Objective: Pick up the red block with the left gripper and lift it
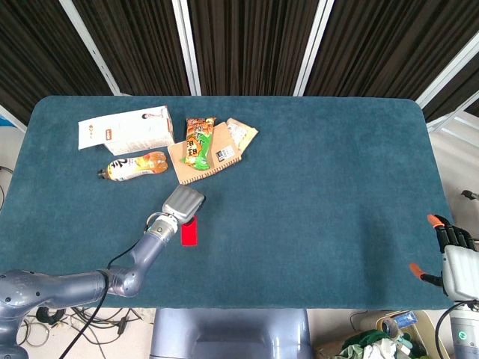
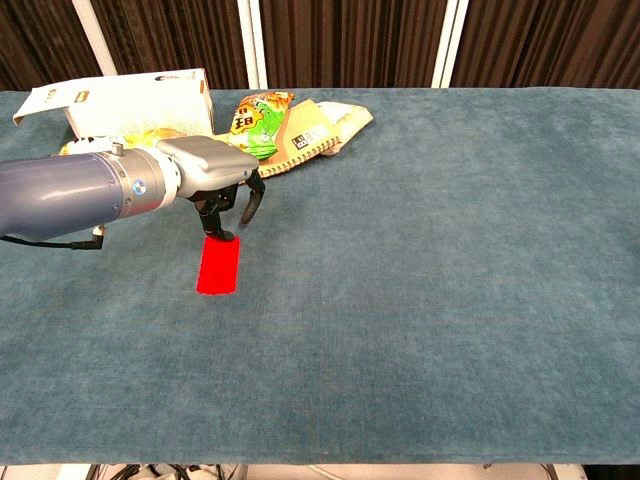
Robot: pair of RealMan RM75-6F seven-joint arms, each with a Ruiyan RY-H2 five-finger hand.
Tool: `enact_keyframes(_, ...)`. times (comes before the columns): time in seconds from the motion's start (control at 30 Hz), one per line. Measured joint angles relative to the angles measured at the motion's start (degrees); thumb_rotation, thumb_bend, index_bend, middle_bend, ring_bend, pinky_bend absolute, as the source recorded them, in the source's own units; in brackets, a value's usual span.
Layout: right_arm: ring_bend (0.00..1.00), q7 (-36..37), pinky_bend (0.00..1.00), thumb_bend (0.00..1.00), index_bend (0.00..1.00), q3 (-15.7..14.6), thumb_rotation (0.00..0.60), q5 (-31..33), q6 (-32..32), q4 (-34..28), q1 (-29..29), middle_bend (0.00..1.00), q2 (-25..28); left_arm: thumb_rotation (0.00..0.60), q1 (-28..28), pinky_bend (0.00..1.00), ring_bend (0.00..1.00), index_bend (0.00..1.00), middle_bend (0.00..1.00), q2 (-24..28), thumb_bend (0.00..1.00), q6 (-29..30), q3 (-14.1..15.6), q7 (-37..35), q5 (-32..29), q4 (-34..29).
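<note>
The red block (image 2: 218,267) lies flat on the blue table cloth, seen in the head view as a small red rectangle (image 1: 189,232) partly under my left hand. My left hand (image 2: 222,195) hovers over the block's far end, palm down, its dark fingertips (image 2: 222,232) reaching down to touch or nearly touch the block's top edge. Nothing is held in it. In the head view the left hand (image 1: 182,203) covers the block's far end. My right hand (image 1: 449,254) hovers at the table's right edge, fingers spread and empty.
At the back left sit a white box (image 1: 127,131), an orange drink bottle (image 1: 135,166), a brown notebook (image 1: 209,153), and a green snack packet (image 1: 199,142) on top of it. The table (image 1: 314,194) is covered in teal cloth.
</note>
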Motion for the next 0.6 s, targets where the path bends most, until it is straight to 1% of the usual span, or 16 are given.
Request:
enact_keyframes(0.17, 0.16, 0.0, 0.12, 0.06, 0.15, -0.1, 0.6, -0.3, 0.1, 0.1, 0.0, 0.11, 0.0, 0.6, 0.1, 0.86, 0.93, 0.48, 0.98, 0.1, 0.29, 0.3, 0.2, 0.3, -0.6, 0.1)
enact_keyframes(0.43, 0.16, 0.2, 0.12, 0.06, 0.15, -0.2, 0.6, -0.4, -0.1, 0.0, 0.0, 0.11, 0.0, 0.6, 0.4, 0.86, 0.93, 0.45, 0.98, 0.6, 0.37, 1.2, 0.0, -0.1, -0.4, -0.9)
enact_keyframes(0.6, 0.16, 0.3, 0.12, 0.06, 0.15, -0.1, 0.6, -0.1, -0.1, -0.1, 0.0, 0.11, 0.1, 0.6, 0.3, 0.86, 0.93, 0.45, 0.98, 0.8, 0.37, 0.4, 0.2, 0.2, -1.0, -1.1)
